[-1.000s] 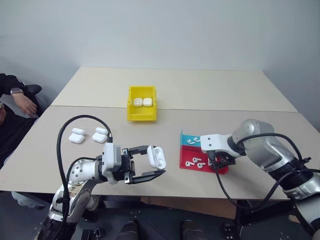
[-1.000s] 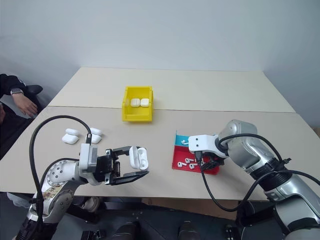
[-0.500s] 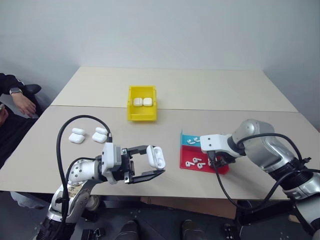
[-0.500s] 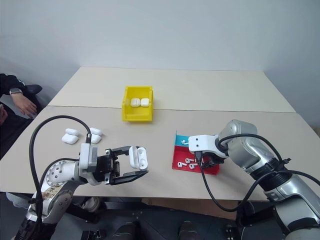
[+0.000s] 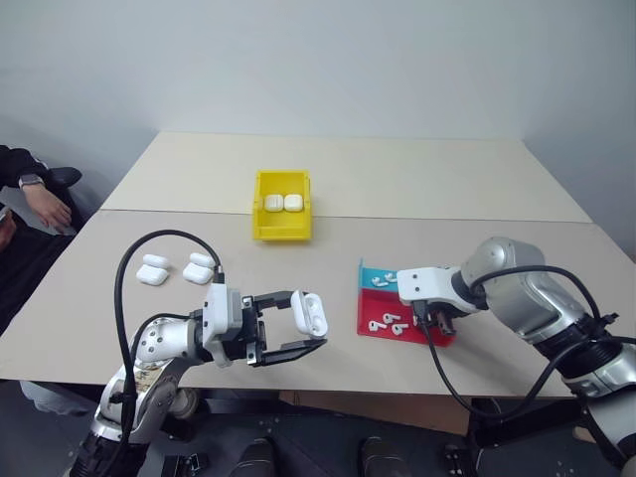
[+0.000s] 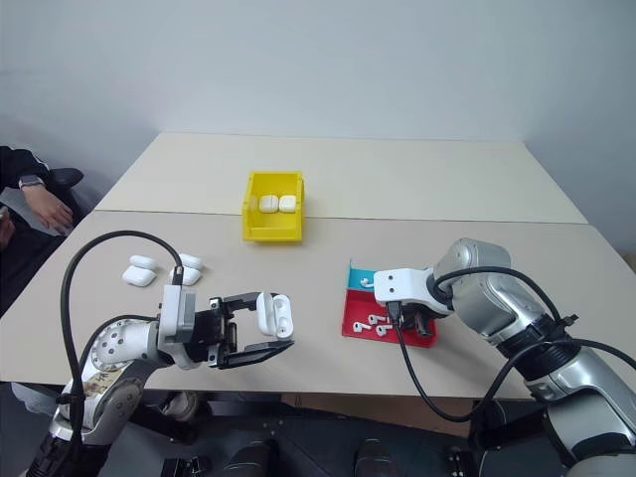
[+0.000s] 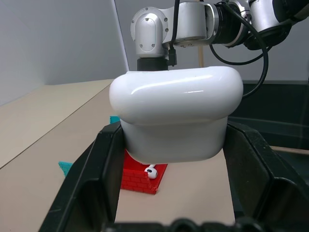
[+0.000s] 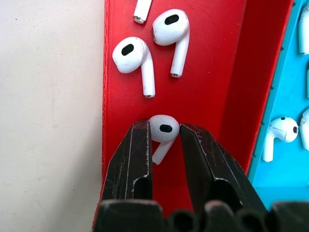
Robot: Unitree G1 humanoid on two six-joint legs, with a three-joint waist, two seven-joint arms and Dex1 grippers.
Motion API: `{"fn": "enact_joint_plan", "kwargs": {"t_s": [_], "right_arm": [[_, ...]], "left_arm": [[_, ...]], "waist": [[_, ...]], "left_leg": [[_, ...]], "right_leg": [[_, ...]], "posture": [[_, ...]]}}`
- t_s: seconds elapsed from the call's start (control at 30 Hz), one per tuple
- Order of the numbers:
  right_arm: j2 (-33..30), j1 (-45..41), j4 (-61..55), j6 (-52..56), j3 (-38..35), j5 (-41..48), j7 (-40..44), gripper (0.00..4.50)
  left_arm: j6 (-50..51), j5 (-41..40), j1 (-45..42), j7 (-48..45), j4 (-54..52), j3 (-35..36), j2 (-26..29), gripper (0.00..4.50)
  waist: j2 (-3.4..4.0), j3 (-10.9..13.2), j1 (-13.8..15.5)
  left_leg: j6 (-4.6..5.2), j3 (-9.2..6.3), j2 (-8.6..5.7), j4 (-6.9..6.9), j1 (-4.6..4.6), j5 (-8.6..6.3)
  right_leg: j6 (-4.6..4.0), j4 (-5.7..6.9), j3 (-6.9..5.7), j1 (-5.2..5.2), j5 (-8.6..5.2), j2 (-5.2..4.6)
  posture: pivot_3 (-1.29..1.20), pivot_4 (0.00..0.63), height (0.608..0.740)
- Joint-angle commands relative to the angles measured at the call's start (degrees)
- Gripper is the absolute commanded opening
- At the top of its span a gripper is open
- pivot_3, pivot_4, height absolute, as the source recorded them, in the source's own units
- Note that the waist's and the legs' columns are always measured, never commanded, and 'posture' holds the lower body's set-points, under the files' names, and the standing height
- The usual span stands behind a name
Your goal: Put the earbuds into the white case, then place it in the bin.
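Note:
My left gripper [image 5: 308,326] hovers over the table's front part, shut on the white case [image 5: 312,312], whose lid stands open; the case [image 7: 176,116] sits between its fingers. My right gripper [image 5: 435,323] points down into the red tray [image 5: 443,338]. There its two fingers press both sides of one earbud [image 8: 164,128], which still lies on the tray. Three more earbuds [image 8: 133,56] rest further along the tray, with others in the blue tray [image 8: 294,96]. The yellow bin [image 5: 281,229] stands mid-table with two white cases [image 5: 283,203] inside.
Two more white cases [image 5: 154,269] lie on the table's left side. The blue tray [image 5: 373,275] adjoins the red one on its far side. A person's arm [image 5: 40,199] shows at the far left, beside the table.
My right gripper's fingers have closed in on the earbud in the red tray. Both arms have stayed where they were, and the left gripper still holds the case.

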Motion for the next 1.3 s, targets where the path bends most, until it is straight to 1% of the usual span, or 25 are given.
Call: {"fn": "enact_joint_plan", "kwargs": {"t_s": [0.03,0.2,0.27,0.33,0.47,0.53,0.63,0.7,0.8,0.9,1.0,1.13,1.3], "right_arm": [[-0.27,-0.17,-1.19,-0.26,-0.75,-0.32,-0.24,0.71],[-0.99,-0.13,-3.23,0.54,-2.03,0.47,-0.09,0.71],[-1.72,-0.07,-5.7,1.99,-5.17,2.75,0.05,0.71],[-2.63,-0.04,-8.92,3.64,-9.81,6.5,0.32,0.71],[-2.41,0.33,-15.62,6.71,-26.53,19.21,-1.03,0.71],[-1.51,0.53,-17.46,7.98,-33.07,25.64,-1.28,0.71],[3.39,0.76,-19.35,7.11,-43.16,36.54,-3.91,0.71],[6.8,0.74,-20.46,6.1,-47.3,42.34,-6.39,0.71],[12.1,1.34,-21.87,2.57,-51.42,50.36,-9.03,0.71],[15.89,3.15,-23.3,-0.99,-52.04,56.44,-9.69,0.71],[19.76,4.95,-23.48,-7.16,-49.76,58.57,-9.54,0.71],[24.07,6.09,-21.58,-14.67,-45.08,57.59,-8.74,0.71],[25.29,7.05,-18.68,-20.97,-39.22,55.24,-7.65,0.71]], "left_arm": [[-0.15,-0.69,-0.15,0.32,-2.12,0.26,-0.11,2.78],[0.07,-0.86,-0.28,0.45,-2.29,0.28,-0.11,2.78],[0.5,-1.54,-0.83,0.91,-2.69,0.34,-0.66,2.78],[1.14,-2.68,-1.74,1.27,-3.28,0.52,-1.3,2.78],[5.97,-7.68,-4.58,2.39,-6.68,1.27,-0.67,2.78],[8.48,-11.06,-5.9,3.35,-7.86,1.8,-0.88,2.78],[11.59,-14.81,-8.4,5.0,-8.73,1.97,-1.61,2.78],[12.33,-14.65,-9.86,4.11,-8.58,1.41,-1.14,2.78],[12.26,-13.53,-11.43,1.79,-8.09,0.62,-0.25,2.78],[12.89,-12.85,-12.6,0.69,-8.18,0.21,1.01,2.78],[13.15,-12.85,-13.07,0.31,-8.3,0.15,1.6,2.78],[13.75,-12.23,-13.53,0.56,-8.49,0.18,2.05,2.78],[14.32,-11.78,-13.82,1.02,-8.35,0.23,2.31,2.78]], "waist": [[0.0,0.0,0.0],[0.0,0.0,-0.01],[0.0,0.0,0.03],[0.0,0.01,0.12],[-0.01,0.02,0.39],[-0.01,0.02,0.49],[-0.03,0.02,0.45],[-0.03,0.02,0.25],[-0.03,0.02,0.03],[-0.03,0.02,0.08],[-0.02,0.02,0.0],[-0.02,0.02,-0.09],[-0.01,0.02,-0.06]], "left_leg": [[0.0,0.0,0.0,0.0,0.0,0.0],[0.0,0.01,0.0,0.0,-0.02,0.0],[0.0,0.0,0.0,-0.02,-0.05,0.0],[0.0,0.01,0.0,-0.03,-0.13,0.0],[0.01,-0.02,0.0,0.0,-0.47,0.01],[0.02,-0.04,0.0,0.0,-0.51,0.02],[0.03,-0.06,0.01,0.02,-0.51,0.02],[0.05,-0.09,0.01,0.05,-0.48,0.03],[0.05,-0.11,0.01,0.06,-0.42,0.03],[0.05,-0.14,0.01,0.06,-0.35,0.03],[0.05,-0.13,0.01,0.04,-0.3,0.03],[0.04,-0.14,0.02,0.0,-0.24,0.03],[0.03,-0.13,0.03,-0.01,-0.2,0.02]], "right_leg": [[0.0,0.0,0.0,0.0,0.0,0.0],[0.0,0.0,0.0,-0.03,0.0,0.0],[0.0,0.0,0.0,-0.07,0.0,0.0],[0.0,0.0,0.0,-0.13,0.0,0.0],[0.0,0.05,-0.02,-0.41,0.0,0.02],[0.01,0.04,-0.04,-0.41,0.0,0.03],[0.02,0.02,-0.06,-0.37,-0.01,0.04],[0.02,0.04,-0.06,-0.32,-0.01,0.07],[0.01,0.06,-0.05,-0.27,0.0,0.09],[0.01,0.04,-0.06,-0.16,0.0,0.09],[0.01,-0.01,-0.05,-0.08,0.0,0.09],[0.01,0.01,-0.05,-0.07,0.0,0.1],[0.01,-0.02,-0.06,-0.03,0.0,0.11]], "posture": [[0.0,0.15,0.74],[0.0,0.15,0.74],[0.0,0.15,0.74],[0.0,0.15,0.74],[0.0,0.15,0.74],[0.0,0.15,0.74],[0.0,0.15,0.74],[0.0,0.15,0.74],[0.0,0.15,0.74],[0.0,0.15,0.74],[0.0,0.15,0.74],[0.0,0.15,0.74],[0.0,0.15,0.74]]}}
